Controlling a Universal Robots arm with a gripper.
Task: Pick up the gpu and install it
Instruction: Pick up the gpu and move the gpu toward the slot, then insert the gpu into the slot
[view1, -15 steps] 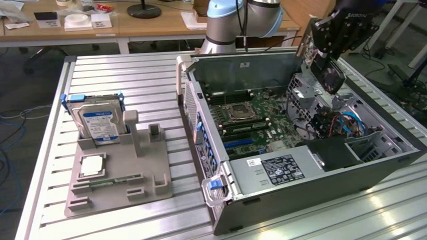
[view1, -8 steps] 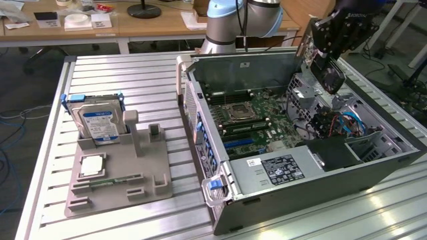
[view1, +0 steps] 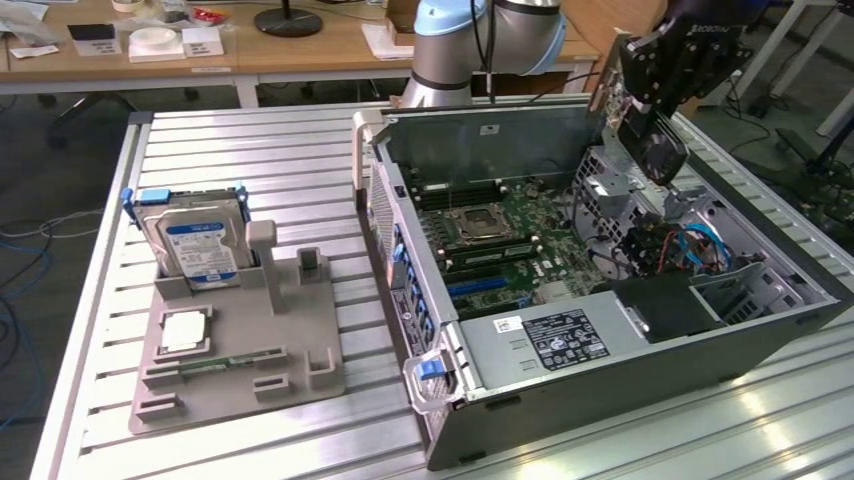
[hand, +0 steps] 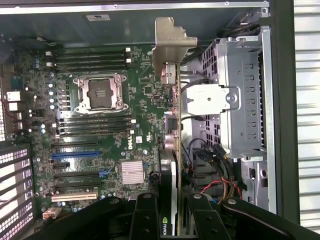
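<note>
My gripper (view1: 663, 100) hangs over the far right part of the open computer case (view1: 694, 345), shut on the gpu (view1: 657, 148). The gpu is a black card with its silver bracket (view1: 615, 75) pointing toward the case's back wall. In the wrist view the gpu (hand: 175, 130) is seen edge-on, running from my gripper (hand: 172, 212) out to its bracket (hand: 172, 42). It hovers above the motherboard (hand: 135, 100), between the CPU socket (hand: 100, 92) and the metal drive cage (hand: 245, 95). A blue expansion slot (hand: 75, 155) lies apart from the card.
A grey fixture (view1: 240, 345) on the slatted table holds a hard drive in a blue frame (view1: 198, 240), a CPU (view1: 183, 330) and a green memory stick (view1: 220, 365). Loose cables (view1: 674, 245) sit under the gripper. The power supply (view1: 561, 340) fills the case's near end.
</note>
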